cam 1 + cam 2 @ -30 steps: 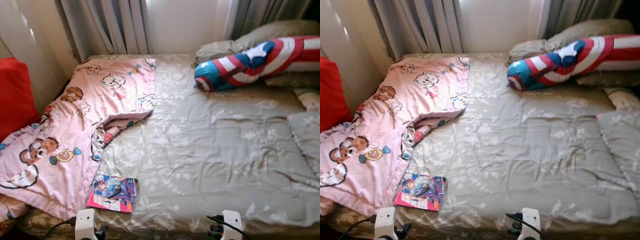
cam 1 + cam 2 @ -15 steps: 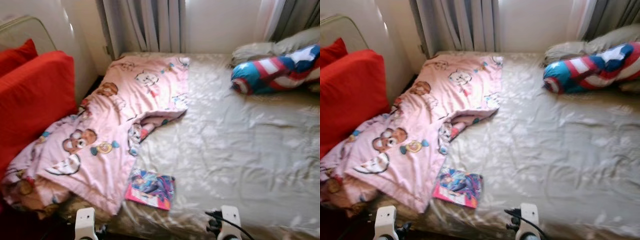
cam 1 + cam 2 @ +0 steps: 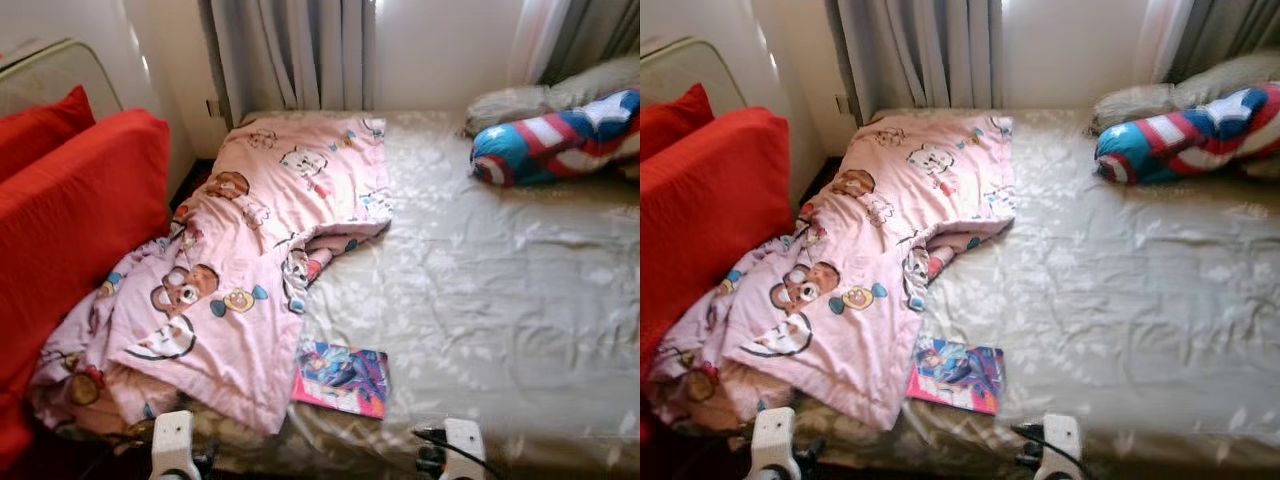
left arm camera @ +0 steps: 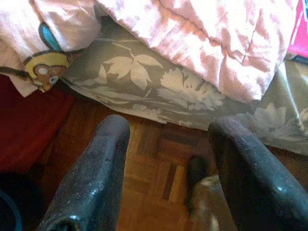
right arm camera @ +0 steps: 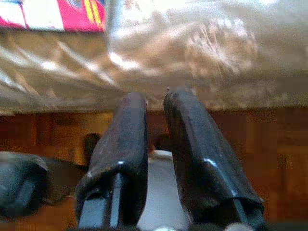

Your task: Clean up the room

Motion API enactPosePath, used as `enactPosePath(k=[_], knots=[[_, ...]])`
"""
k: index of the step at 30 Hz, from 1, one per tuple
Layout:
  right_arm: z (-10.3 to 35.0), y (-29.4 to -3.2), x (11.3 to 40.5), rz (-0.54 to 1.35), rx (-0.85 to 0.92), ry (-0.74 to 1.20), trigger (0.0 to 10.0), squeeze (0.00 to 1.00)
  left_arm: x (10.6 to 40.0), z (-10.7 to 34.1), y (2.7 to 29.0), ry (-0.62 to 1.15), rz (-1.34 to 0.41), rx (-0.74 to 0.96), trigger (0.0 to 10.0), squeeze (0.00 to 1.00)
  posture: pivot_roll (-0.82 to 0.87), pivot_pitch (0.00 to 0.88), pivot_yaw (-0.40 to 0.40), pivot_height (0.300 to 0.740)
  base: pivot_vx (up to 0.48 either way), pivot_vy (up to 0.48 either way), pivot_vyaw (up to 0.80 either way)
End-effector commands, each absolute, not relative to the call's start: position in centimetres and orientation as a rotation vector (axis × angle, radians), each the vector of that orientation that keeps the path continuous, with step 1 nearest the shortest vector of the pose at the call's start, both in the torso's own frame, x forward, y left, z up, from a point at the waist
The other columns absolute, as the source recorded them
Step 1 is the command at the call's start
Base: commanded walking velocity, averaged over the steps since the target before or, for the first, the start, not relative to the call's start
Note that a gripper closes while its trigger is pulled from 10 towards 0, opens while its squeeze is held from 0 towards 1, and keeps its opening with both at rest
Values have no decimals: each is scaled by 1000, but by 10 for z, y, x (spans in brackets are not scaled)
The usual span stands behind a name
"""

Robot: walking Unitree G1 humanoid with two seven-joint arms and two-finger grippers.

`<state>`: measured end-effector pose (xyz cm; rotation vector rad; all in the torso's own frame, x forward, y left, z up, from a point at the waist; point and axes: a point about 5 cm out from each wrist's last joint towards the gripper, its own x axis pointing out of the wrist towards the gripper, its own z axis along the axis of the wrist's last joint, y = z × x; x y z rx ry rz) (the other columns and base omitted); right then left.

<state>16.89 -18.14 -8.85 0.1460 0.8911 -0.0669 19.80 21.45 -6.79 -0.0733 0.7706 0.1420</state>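
A pink cartoon-print blanket [image 3: 240, 270] lies crumpled over the left side of the bed and hangs off its near corner. A colourful comic book [image 3: 341, 378] rests on the grey-green floral sheet [image 3: 480, 300] by the front edge, beside the blanket. A Captain America bolster [image 3: 560, 140] lies at the far right, against grey pillows [image 3: 520, 98]. My left gripper [image 4: 168, 139] is open and empty, low over the wood floor beside the bed's edge. My right gripper [image 5: 155, 98] is slightly open and empty, just below the bed's edge near the comic book [image 5: 53, 14].
Big red cushions [image 3: 70, 230] stand at the left against the bed. Grey curtains [image 3: 290, 50] hang behind the bed's far edge. Parquet floor [image 4: 144, 163] runs under the bed's front. My two white wrists [image 3: 172, 445] [image 3: 462, 442] sit at the picture's lower edge.
The camera has swung left, so the red cushions have come into view and the bolster has slid to the right. Nothing on the bed has moved; both grippers stay low.
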Motion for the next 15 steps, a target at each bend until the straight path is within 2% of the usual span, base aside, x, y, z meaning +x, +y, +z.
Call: enactPosePath(k=[1, 4, 15], knots=[[-86, -173, 175, -49, 159, 877, 10000, 0, 194, -68, 222, 782, 156, -57, 10000, 0, 23, 41, 35, 740, 0, 360, 0], [-86, -173, 176, -47, 159, 876, 10000, 0, 193, -69, 223, 786, 158, -56, 10000, 0, 24, 40, 35, 740, 0, 336, 0], [-85, -172, 179, -47, 161, 867, 10000, 0, 193, -69, 225, 784, 159, -53, 10000, 0, 26, 53, 33, 740, 0, 0, 0]])
